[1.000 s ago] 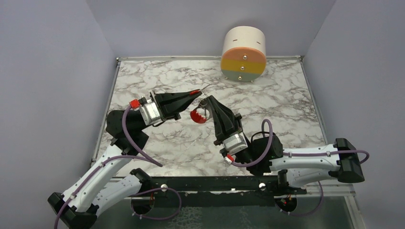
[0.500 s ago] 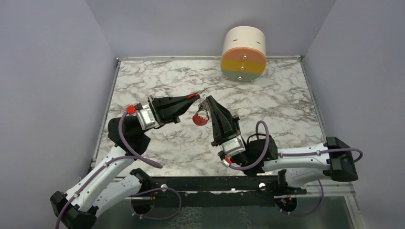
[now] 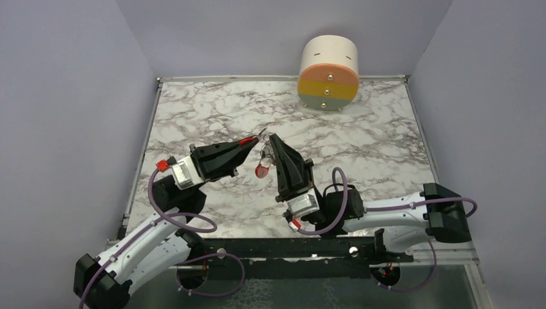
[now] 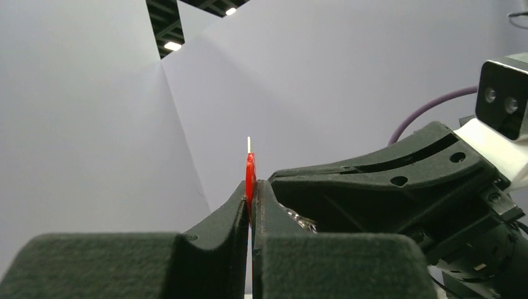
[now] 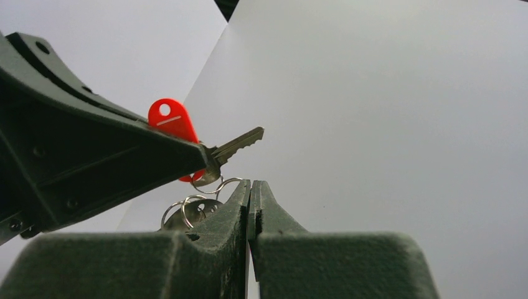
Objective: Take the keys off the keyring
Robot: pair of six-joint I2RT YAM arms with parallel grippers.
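In the overhead view both arms reach toward the middle of the frame, and their tips meet over the marble table (image 3: 193, 109), a little left of centre. The left gripper (image 3: 253, 140) comes in from the lower left, its jaws pressed together on the red-headed key (image 3: 246, 140). In the left wrist view the red head shows edge-on at centre frame, in the seam between the two dark fingers (image 4: 212, 249), with a thin sliver of metal standing up above it.

The right gripper (image 3: 270, 136) comes in from the lower right, its jaws also pressed together. In the right wrist view the thin wire loops of the keyring (image 5: 193, 208) sit at lower centre-left, touching the left-hand finger. One loop runs into the seam at the fingertips, so the pinch appears to be on the ring. In the same view the key's red teardrop head sticks out above the left gripper's dark body at upper left. Its silver toothed blade points right toward centre frame, and a loop passes just under its root.

From overhead, the keyring's red curved clip (image 3: 261, 170) hangs just below the two tips in the frame; it does not touch the table. The dark-headed key cannot be made out.

A round cream drum (image 3: 328, 55) with orange, yellow and green bands on its face stands at the upper right of the table, well apart from the grippers
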